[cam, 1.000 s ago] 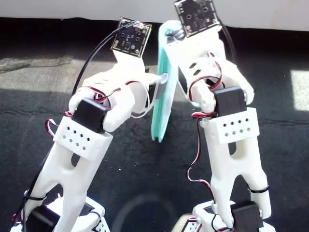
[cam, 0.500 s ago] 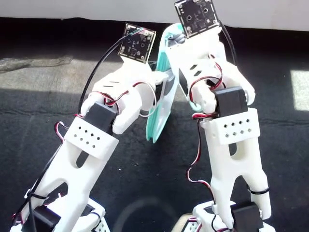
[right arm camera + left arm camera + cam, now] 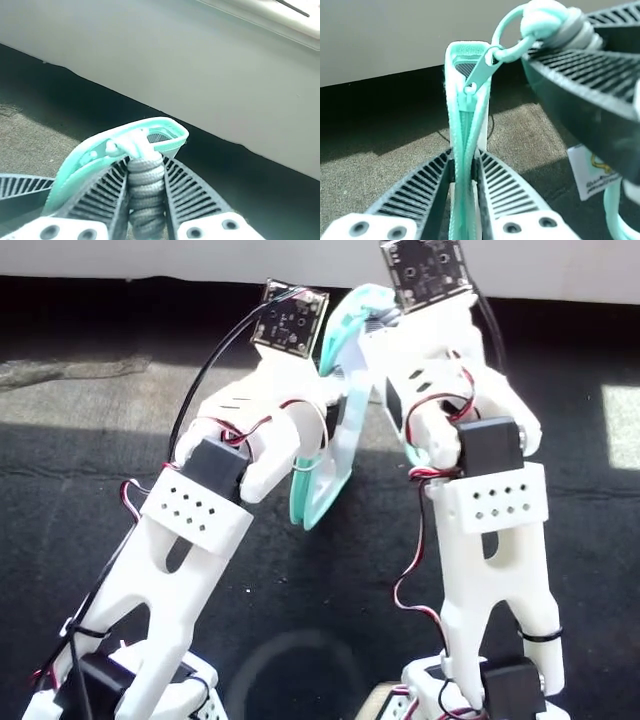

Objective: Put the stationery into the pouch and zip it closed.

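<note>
A teal pouch (image 3: pixel 325 480) hangs on edge above the dark mat, held up between the two arms. My left gripper (image 3: pixel 465 172) is shut on the pouch's zip edge (image 3: pixel 462 130), a short way from the slider (image 3: pixel 470 92). The teal pull tab (image 3: pixel 485 67) leads through a ring to a grey knotted cord (image 3: pixel 550 20). My right gripper (image 3: pixel 145 200) is shut on that cord (image 3: pixel 145 180), right at the pouch's end (image 3: pixel 150 132). In the high view the left gripper (image 3: pixel 335 415) sits mid-pouch and the right gripper (image 3: pixel 372 318) at its upper end.
A dark grey mat (image 3: pixel 90 500) covers the table, with sunlit patches at the left (image 3: pixel 90 390) and far right (image 3: pixel 620 425). A white wall (image 3: pixel 210 75) runs along the back. A white tag (image 3: pixel 592 172) hangs off the pouch.
Both arms have shifted a little to the right with the pouch. The pouch has tilted, its upper end going right and its lower end swinging left.
</note>
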{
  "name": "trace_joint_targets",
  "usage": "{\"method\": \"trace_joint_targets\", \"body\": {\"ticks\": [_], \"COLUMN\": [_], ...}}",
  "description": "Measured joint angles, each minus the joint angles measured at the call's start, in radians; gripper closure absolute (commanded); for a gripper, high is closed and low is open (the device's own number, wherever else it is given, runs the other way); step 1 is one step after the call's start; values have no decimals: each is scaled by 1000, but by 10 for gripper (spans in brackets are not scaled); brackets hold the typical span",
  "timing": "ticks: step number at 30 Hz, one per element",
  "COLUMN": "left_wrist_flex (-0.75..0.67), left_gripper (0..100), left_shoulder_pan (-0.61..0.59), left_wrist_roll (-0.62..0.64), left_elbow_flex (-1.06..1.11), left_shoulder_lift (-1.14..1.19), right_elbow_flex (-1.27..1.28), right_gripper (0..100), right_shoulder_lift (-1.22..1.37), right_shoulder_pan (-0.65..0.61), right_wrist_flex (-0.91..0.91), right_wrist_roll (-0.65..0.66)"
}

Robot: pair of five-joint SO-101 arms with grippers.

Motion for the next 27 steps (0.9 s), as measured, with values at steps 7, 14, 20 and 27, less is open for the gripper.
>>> {"method": "trace_joint_targets", "body": {"ticks": [7, 14, 20, 27], "left_wrist_flex": [140, 270, 319, 336], "left_gripper": [989, 990, 990, 990], "left_shoulder_pan": [0, 0, -46, -71], "left_wrist_roll": [-3, -43, -55, -55], "left_elbow_flex": [-55, -64, -64, -63], "left_shoulder_lift": [0, -69, -135, -164], "right_elbow_flex": [2, 3, 3, 2], "right_gripper": [992, 992, 992, 992], "right_shoulder_lift": [2, 11, 34, 138], "right_shoulder_pan": [55, 61, 72, 118], "right_wrist_flex": [0, 2, 2, 2], "right_wrist_roll": [2, 83, 110, 110]}}
